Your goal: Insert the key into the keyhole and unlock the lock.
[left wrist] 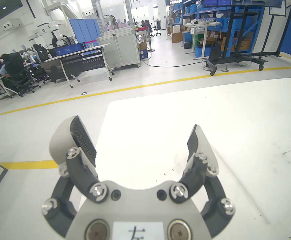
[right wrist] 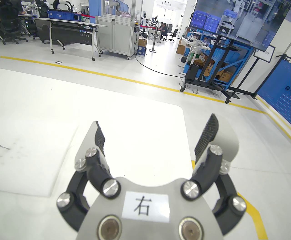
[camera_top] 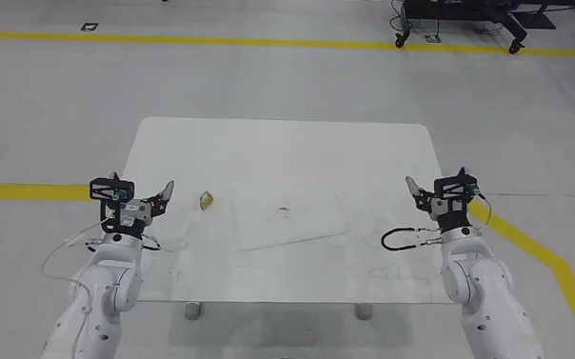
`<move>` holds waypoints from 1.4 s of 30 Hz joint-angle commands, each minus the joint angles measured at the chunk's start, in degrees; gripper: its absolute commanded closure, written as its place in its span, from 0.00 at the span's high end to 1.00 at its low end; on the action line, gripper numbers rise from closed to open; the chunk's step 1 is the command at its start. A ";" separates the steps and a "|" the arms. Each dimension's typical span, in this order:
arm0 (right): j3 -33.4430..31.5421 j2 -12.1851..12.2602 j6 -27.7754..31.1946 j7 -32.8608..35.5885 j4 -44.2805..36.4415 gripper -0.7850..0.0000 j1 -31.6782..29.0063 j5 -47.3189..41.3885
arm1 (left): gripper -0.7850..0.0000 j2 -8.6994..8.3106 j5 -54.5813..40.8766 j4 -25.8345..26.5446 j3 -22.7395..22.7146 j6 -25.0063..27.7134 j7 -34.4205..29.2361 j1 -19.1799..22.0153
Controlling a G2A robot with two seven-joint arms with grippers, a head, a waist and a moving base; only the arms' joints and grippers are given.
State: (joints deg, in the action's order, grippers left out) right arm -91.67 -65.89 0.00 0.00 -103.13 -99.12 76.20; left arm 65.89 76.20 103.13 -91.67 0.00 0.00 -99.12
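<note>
The left gripper (left wrist: 136, 123) is hanging over the left edge of the desk (camera_top: 365, 154), its fingers spread wide and holding nothing. The right gripper (right wrist: 155, 119) is hanging over the desk's right edge, likewise spread and holding nothing. The small yellowish lock (camera_top: 207, 200) is lying on the desk near the left gripper, apart from it. A dark speck (camera_top: 284, 210) is lying near the desk's middle, too small to tell whether it is the key. A thin pale sheet (camera_top: 305, 232) is lying flat beneath the speck.
</note>
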 commanded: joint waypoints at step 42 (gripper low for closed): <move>30.17 -2.67 22.21 6.30 6.52 1.00 18.32 19.33 | 1.00 0.00 0.00 0.00 0.00 0.00 0.00 0.00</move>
State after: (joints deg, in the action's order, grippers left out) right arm -62.26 -68.51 19.00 6.31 -97.67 -82.03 95.88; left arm 65.89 76.20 103.13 -91.67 0.00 0.00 -99.12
